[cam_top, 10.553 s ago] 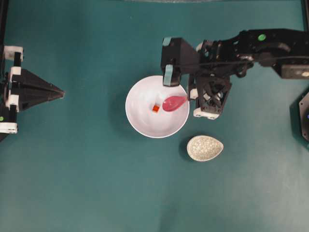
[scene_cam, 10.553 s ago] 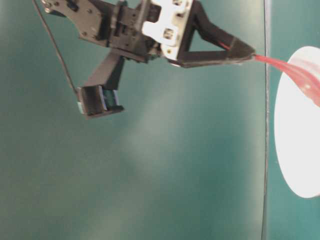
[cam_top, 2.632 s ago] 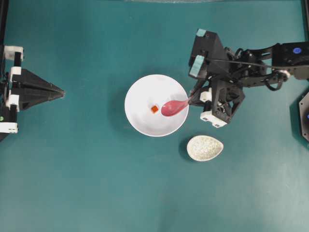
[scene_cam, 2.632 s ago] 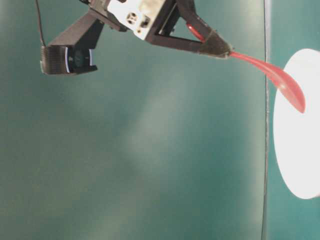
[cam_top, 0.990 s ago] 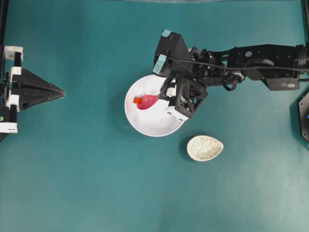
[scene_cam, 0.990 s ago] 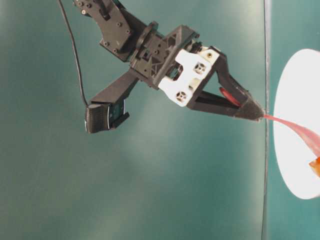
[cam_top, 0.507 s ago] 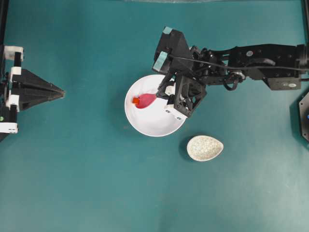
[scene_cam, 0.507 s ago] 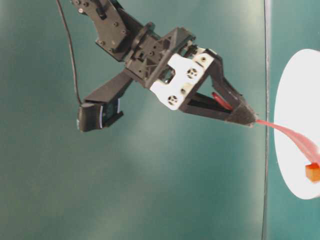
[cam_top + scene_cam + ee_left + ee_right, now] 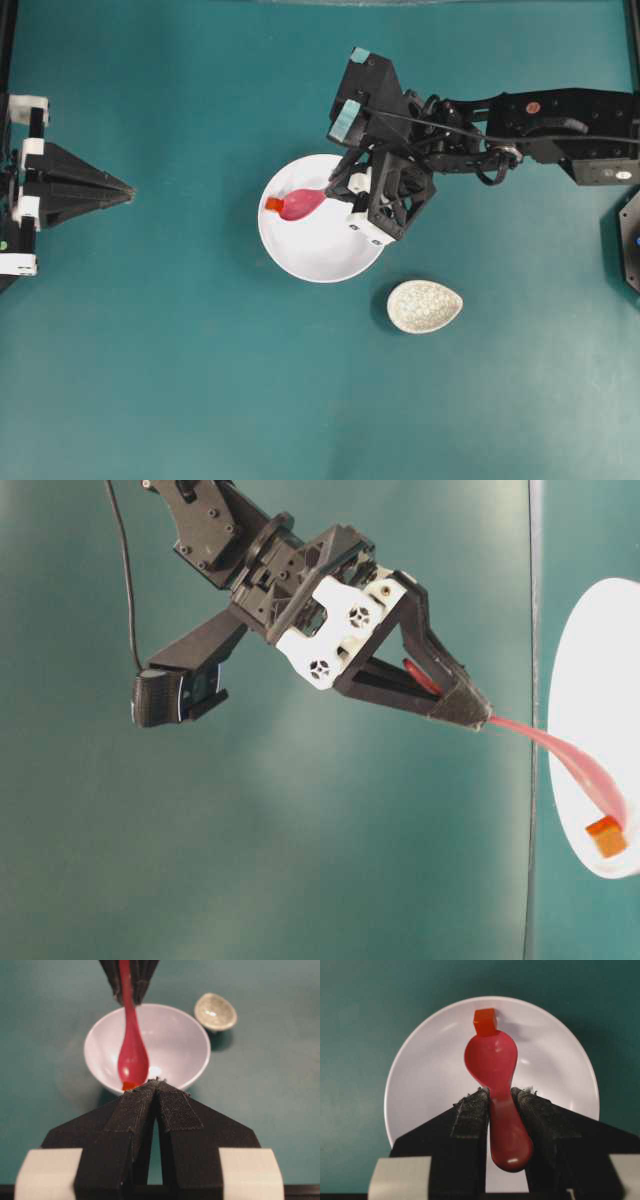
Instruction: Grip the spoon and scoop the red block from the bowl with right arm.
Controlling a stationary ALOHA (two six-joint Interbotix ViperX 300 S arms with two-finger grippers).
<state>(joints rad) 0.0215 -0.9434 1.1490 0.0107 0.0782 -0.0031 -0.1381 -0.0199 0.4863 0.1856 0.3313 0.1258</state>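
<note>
The white bowl (image 9: 312, 252) sits mid-table. My right gripper (image 9: 336, 190) is shut on the handle of the pink-red spoon (image 9: 299, 204), which reaches leftward over the bowl. In the right wrist view both fingers clamp the spoon (image 9: 492, 1060) at its neck, with the gripper (image 9: 500, 1092) above the bowl (image 9: 430, 1075). The red block (image 9: 485, 1021) touches the scoop's front tip, not inside the hollow. Overhead, the block (image 9: 273, 204) lies near the bowl's left wall. From table level the spoon (image 9: 560, 750) slopes down to the block (image 9: 603, 837). My left gripper (image 9: 128, 189) rests shut at the far left, holding nothing.
A small speckled oval dish (image 9: 425, 306) stands just right of and below the bowl, also visible from the left wrist as the dish (image 9: 215, 1011). The right arm's links (image 9: 540, 125) stretch in from the right edge. Teal tabletop surrounds everything.
The spoon tip has slid the red block a little further left toward the bowl's wall. The right wrist has shifted left and slightly up. The left arm has not moved.
</note>
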